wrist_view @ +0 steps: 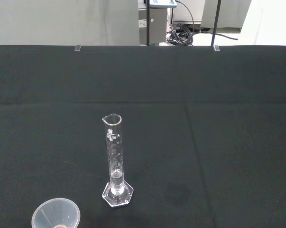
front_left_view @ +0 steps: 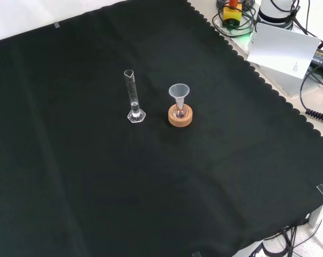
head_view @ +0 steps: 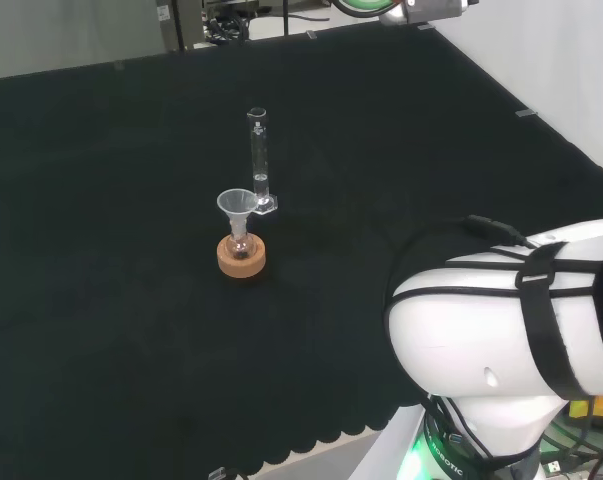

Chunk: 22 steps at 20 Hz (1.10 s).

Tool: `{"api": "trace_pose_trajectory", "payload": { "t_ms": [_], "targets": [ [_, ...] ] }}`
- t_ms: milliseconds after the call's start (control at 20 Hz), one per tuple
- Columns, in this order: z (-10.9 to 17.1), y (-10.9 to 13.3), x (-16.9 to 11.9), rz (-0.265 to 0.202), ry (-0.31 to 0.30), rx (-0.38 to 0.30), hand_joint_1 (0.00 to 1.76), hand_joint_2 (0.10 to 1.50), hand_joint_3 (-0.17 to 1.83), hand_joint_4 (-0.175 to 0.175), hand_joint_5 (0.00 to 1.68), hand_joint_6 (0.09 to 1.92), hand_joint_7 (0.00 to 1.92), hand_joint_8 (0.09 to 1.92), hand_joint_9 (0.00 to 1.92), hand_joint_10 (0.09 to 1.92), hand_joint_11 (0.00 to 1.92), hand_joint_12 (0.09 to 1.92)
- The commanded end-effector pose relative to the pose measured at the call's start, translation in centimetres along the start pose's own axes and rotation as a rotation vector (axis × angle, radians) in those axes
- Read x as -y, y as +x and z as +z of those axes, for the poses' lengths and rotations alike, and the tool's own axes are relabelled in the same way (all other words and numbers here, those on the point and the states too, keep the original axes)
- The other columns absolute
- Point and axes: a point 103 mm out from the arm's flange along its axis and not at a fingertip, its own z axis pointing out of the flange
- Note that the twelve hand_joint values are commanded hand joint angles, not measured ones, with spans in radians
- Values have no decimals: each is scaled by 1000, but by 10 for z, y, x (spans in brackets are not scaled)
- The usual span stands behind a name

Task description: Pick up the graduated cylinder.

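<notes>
A clear glass graduated cylinder (head_view: pixel 258 160) stands upright on its hexagonal foot on the black cloth, near the middle of the head view. In the front view the graduated cylinder (front_left_view: pixel 132 97) stands just left of a small flask with a clear funnel (front_left_view: pixel 179 92) in its neck. The wrist view looks at the graduated cylinder (wrist_view: pixel 115 161) from some way off, with a little liquid near its bottom.
The flask sits in a cork ring stand (head_view: pixel 241 256), close in front of the cylinder in the head view. The arm's white link (head_view: pixel 511 320) fills the lower right of the head view. Black cloth (front_left_view: pixel 97 187) stretches around the glassware. The funnel's rim (wrist_view: pixel 56 214) shows in the wrist view.
</notes>
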Motion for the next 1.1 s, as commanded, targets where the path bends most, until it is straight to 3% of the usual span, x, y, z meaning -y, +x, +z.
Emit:
{"api": "trace_pose_trajectory", "payload": {
  "t_ms": [50, 200, 550, 800, 1100],
  "targets": [
    [0, 0, 0, 0, -9, 8, 135, 1280, 23, -42, 223, 87, 0, 422, 103, 734, 5, 1410],
    [-1, 0, 0, 0, -10, 8, 13, 1365, 63, -31, 230, 87, 0, 377, 94, 713, 0, 1393],
    [5, -5, -5, 12, -1, 7, 0, 1375, 68, -30, 232, 87, 0, 368, 95, 705, 0, 1390],
    [28, -17, -15, 51, 24, -7, 0, 1375, 68, -30, 232, 87, 0, 369, 97, 702, 0, 1390],
    [59, -39, -30, 67, 45, -27, 0, 1374, 68, -31, 231, 87, 0, 373, 102, 699, 0, 1391]
  ]
}}
